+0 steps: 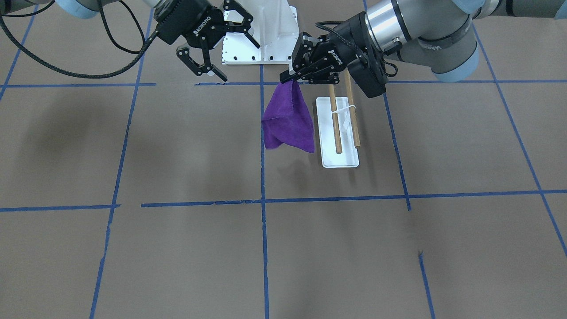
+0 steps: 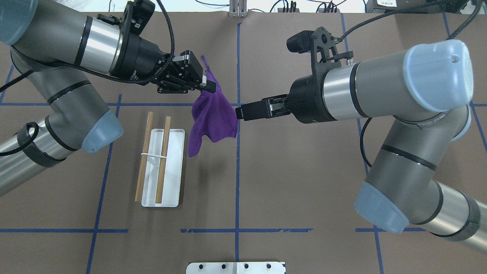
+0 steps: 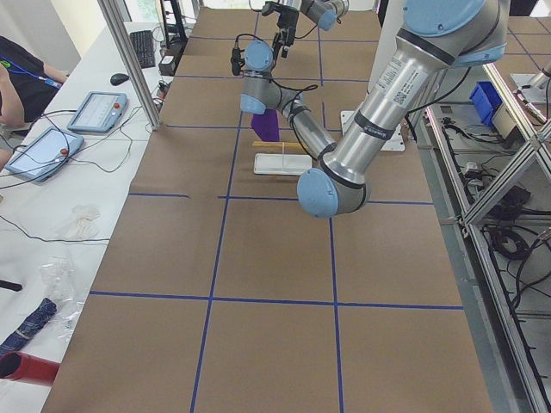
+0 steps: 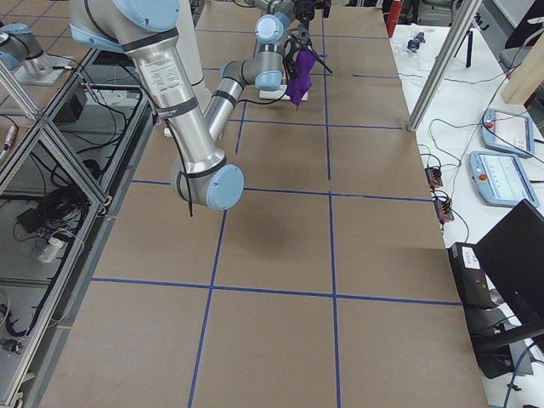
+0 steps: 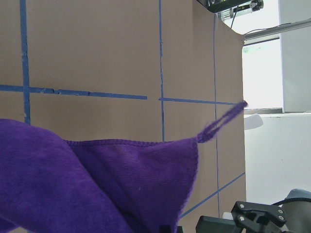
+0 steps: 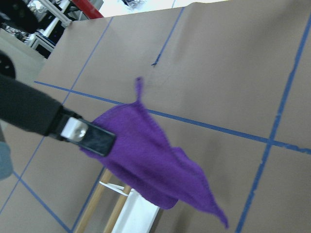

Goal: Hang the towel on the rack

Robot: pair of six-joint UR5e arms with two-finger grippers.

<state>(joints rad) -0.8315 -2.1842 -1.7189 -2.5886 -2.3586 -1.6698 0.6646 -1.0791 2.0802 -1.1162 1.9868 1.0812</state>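
The purple towel hangs in the air from one corner, above the table beside the rack. My left gripper is shut on that top corner; it also shows in the overhead view. The rack is a white base plate with two brown dowels and stands just to the towel's side, below my left wrist. My right gripper is open and empty, level with the towel's upper part and close to its other edge. The right wrist view shows the towel pinched by a left finger.
A large white metal pedestal with bolt holes stands at the robot's edge of the table, behind the two grippers. Blue tape lines cross the brown table. Operators' desks with tablets lie beyond the table's far side.
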